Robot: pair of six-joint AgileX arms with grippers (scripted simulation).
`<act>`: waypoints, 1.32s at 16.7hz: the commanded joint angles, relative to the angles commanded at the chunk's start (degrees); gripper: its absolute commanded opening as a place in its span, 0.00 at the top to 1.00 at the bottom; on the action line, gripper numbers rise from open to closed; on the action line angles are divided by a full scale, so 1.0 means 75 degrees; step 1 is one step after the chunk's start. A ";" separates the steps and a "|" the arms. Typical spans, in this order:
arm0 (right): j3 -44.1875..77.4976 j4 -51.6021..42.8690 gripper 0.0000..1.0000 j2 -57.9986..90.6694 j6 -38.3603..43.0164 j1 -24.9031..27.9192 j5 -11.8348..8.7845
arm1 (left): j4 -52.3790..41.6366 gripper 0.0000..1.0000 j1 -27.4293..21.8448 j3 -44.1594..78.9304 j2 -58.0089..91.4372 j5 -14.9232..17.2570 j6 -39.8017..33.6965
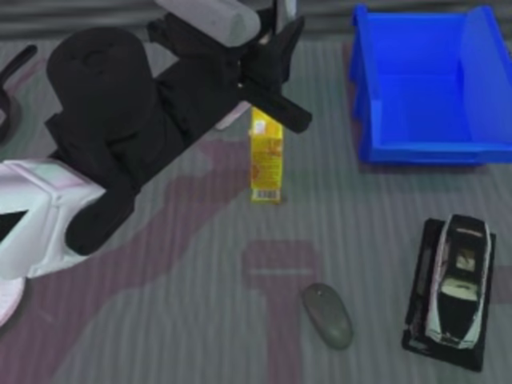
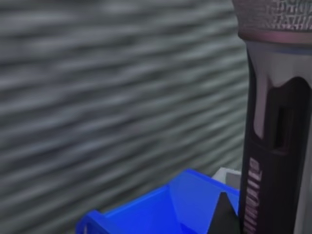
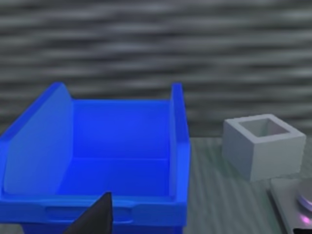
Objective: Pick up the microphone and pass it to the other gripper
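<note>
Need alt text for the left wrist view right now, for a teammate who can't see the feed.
The microphone fills one side of the left wrist view, seen close up: black handle with a silver-grey mesh head. Past it, a corner of the blue bin stands before a grey ribbed wall.

Showing one microphone [image 2: 273, 146], one yellow carton [image 1: 267, 156], one blue bin [image 1: 416, 136], one mouse [image 1: 327, 315], one toy car [image 1: 458, 280], one grey box [image 3: 263, 146].

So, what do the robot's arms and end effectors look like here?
The left arm has bulky matte black segments joined to glossy white housings near the base and wrist. Its end effector is black with angular fingers. Of the right arm, only a dark pointed fingertip shows. No cables or markings are visible.
</note>
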 joint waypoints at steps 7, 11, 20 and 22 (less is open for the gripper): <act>0.1319 0.0576 0.00 0.1735 0.0003 0.1210 -0.0042 | 0.0000 1.00 0.0000 0.0000 0.0000 0.0000 0.0000; 0.2857 0.1239 0.00 0.4057 -0.0025 0.2536 0.0011 | 0.0000 1.00 0.0000 0.0000 0.0000 0.0000 0.0000; 0.5749 0.2497 0.00 0.8526 -0.0055 0.5067 0.0050 | 0.0000 1.00 0.0000 0.0000 0.0000 0.0000 0.0000; 0.5962 0.2592 0.00 0.8828 -0.0051 0.5263 0.0042 | 0.0000 1.00 0.0000 0.0000 0.0000 0.0000 0.0000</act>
